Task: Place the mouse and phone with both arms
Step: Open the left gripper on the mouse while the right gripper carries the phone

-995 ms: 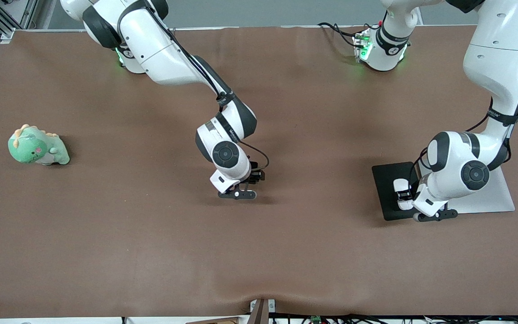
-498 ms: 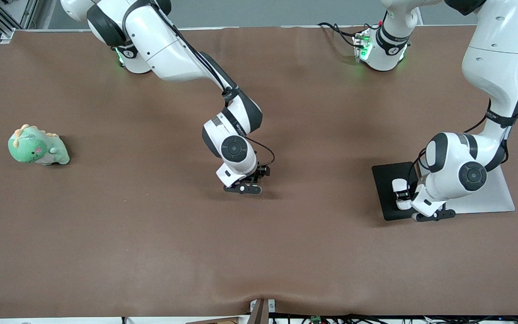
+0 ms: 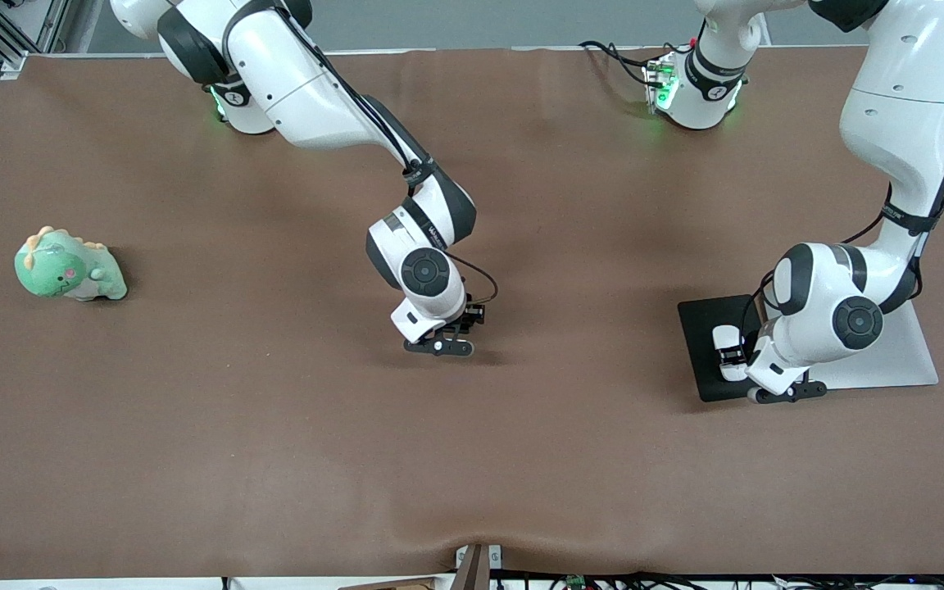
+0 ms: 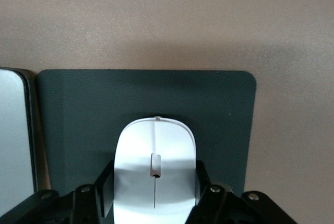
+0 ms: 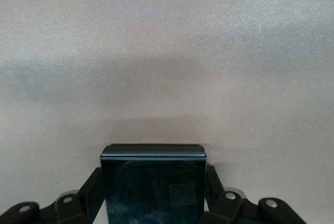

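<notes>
On the dark grey rectangular mouse pad (image 4: 146, 114), toward the left arm's end of the counter (image 3: 275, 442), we see the small white glossy oval mouse (image 4: 155, 169) resting with our left claw (image 4: 151, 195) clamped on its flanks. Compared with a second ago, the left wrist has edged only slightly and the mouse sits in nearly the same spot, so we judge this half of the job to be at the point of letting go. A flat white board (image 3: 898, 360) lies just beside the pad.

Near the middle of the brown counter, the black glossy, nearly square phone (image 5: 152, 187) is pinched between the fingers of our right claw (image 5: 152, 203). That claw stood wide a moment ago and has now snapped tight on the phone, and the arm has shifted a little toward the left arm's end. We take that as the phone freshly grasped, with its carry not yet begun.

A green dinosaur toy (image 3: 69, 266) sits well apart, toward the right arm's end.
</notes>
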Robot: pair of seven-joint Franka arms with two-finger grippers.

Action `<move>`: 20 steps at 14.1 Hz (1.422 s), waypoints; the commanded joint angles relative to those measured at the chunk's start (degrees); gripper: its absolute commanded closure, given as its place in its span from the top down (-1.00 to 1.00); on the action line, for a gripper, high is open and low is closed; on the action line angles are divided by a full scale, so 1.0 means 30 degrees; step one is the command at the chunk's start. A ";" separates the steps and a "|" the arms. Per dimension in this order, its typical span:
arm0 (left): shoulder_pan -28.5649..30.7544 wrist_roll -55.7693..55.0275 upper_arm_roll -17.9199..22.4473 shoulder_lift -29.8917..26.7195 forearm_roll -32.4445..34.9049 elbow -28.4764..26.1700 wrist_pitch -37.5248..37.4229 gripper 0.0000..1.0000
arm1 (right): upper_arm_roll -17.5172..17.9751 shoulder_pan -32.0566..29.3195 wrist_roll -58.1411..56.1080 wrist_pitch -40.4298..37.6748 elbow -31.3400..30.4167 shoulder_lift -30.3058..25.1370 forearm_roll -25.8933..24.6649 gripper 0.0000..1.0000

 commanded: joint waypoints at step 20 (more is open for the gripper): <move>0.0780 0.3423 -0.0227 -0.4324 0.0229 0.2864 -0.4121 1.00 | -0.3577 -1.2054 -1.6438 -0.3385 -0.2852 -0.4941 -0.0017 -1.00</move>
